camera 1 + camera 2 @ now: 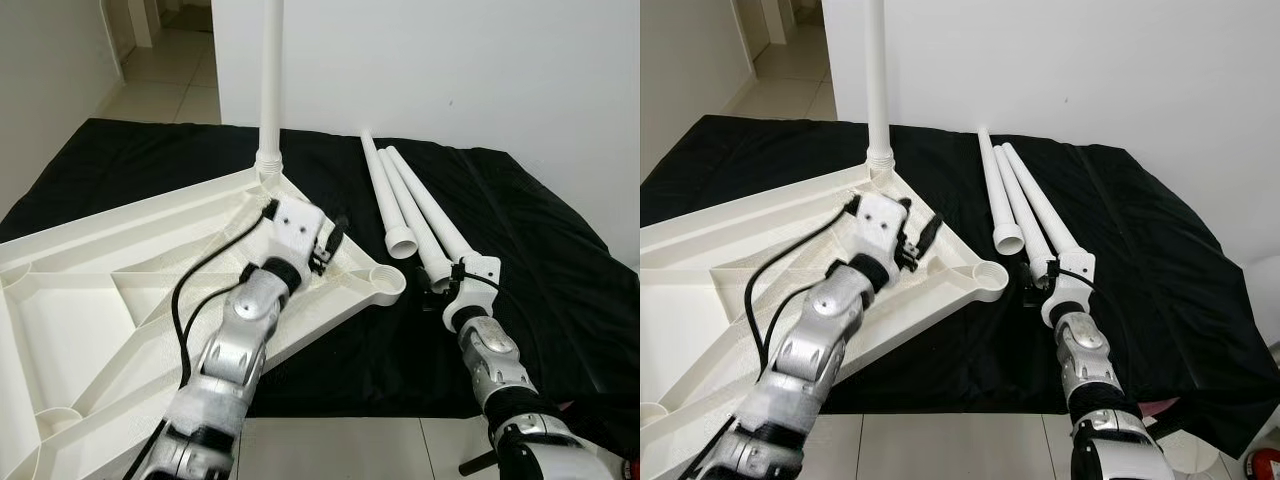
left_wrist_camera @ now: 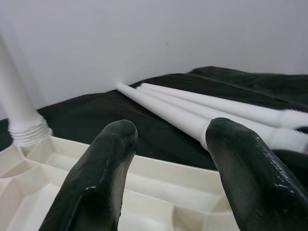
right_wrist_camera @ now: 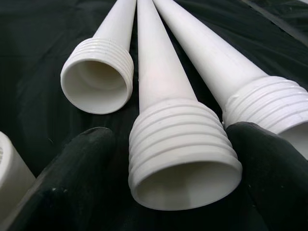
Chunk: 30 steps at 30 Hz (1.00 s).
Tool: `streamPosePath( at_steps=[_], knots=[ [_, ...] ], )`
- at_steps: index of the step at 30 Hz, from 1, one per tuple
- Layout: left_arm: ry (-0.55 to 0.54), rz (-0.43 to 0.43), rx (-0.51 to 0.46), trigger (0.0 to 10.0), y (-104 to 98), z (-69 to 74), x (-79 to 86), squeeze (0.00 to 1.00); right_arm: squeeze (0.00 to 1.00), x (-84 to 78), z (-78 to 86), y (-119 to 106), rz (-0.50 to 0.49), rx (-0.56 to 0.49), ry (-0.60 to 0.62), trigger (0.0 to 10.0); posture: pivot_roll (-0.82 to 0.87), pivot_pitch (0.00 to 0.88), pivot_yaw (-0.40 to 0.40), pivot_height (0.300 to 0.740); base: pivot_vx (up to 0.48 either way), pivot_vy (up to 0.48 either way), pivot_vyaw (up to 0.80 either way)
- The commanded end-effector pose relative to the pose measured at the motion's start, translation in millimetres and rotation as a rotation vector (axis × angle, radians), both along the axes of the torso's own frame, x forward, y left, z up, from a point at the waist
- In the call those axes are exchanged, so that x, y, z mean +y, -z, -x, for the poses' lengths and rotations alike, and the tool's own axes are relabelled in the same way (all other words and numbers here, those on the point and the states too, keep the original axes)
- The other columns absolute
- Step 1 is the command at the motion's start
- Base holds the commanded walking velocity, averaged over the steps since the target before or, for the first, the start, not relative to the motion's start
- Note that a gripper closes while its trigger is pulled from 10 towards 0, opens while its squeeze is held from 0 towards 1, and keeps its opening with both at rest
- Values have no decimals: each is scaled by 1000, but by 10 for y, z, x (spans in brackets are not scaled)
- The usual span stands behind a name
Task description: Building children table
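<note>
Middle leg point(image 3: 166, 91): hollow white plastic, likely light, stiff, slick; lying among three on black cloth point(image 1: 560, 260), beside tabletop point(image 1: 130, 290). Best gripped at threaded end. Right gripper point(image 3: 178, 159) spread, straddling that end. Left gripper point(image 2: 168, 163) spread, empty, over tabletop.

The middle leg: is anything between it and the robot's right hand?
No. The right gripper is open, one finger on each side of the middle leg's threaded end, with nothing between them. The other two legs lie close beside it on the black cloth.
</note>
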State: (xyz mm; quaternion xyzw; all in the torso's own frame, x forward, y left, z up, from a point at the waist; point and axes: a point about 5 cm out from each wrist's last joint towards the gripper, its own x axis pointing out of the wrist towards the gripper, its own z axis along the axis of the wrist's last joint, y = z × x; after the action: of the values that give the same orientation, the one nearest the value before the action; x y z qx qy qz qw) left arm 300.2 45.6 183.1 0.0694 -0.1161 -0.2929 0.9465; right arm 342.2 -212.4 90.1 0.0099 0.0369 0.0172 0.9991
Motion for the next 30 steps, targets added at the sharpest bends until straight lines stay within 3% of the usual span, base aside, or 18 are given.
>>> streamPosePath(
  at_steps=[1, 5, 9, 13, 24, 26, 27, 28, 30],
  knots=[
    [151, -25, 1, 10000, -21, 110, -82, 0, 0, -11, -5, 31, 2, 21, -9, 10000, -14, 0, -72, 740, 0, 0, 0],
    [185, -22, 14, 10000, -36, 141, -83, 0, 0, -22, -19, 31, 2, 24, -11, 10000, -14, 0, -72, 740, 0, 0, 0],
    [361, -89, 39, 10000, -54, 267, -128, 0, 0, -16, -56, 29, -17, 42, -18, 10000, -4, 0, -72, 740, 0, 0, 0],
    [410, -118, 40, 10000, -39, 301, -143, 0, 0, 0, -83, 15, -29, 47, -15, 10000, 1, 0, -63, 740, 0, 0, 0],
    [414, -185, 55, 10000, 30, 286, -135, 0, 0, 85, -183, -63, -68, 52, -15, 10000, 0, 0, -57, 740, 0, 0, 0],
    [415, -186, 58, 10000, 15, 285, -136, 0, 0, 129, -214, -75, -77, 70, -26, 3922, -1, 0, -52, 740, 0, 0, 0],
    [420, -189, 60, 10000, 5, 292, -139, 0, 0, 151, -222, -66, -87, 88, -38, 1686, 0, 0, -55, 740, 0, 0, 0],
    [423, -190, 61, 10000, -3, 297, -141, 0, 0, 167, -223, -44, -69, 115, -43, 941, 0, 0, -57, 740, 0, 0, 0],
    [426, -192, 61, 10000, -10, 302, -141, 0, 0, 177, -220, -20, -53, 139, -46, 1294, 0, 0, -57, 740, 0, 0, 0]
  ],
)
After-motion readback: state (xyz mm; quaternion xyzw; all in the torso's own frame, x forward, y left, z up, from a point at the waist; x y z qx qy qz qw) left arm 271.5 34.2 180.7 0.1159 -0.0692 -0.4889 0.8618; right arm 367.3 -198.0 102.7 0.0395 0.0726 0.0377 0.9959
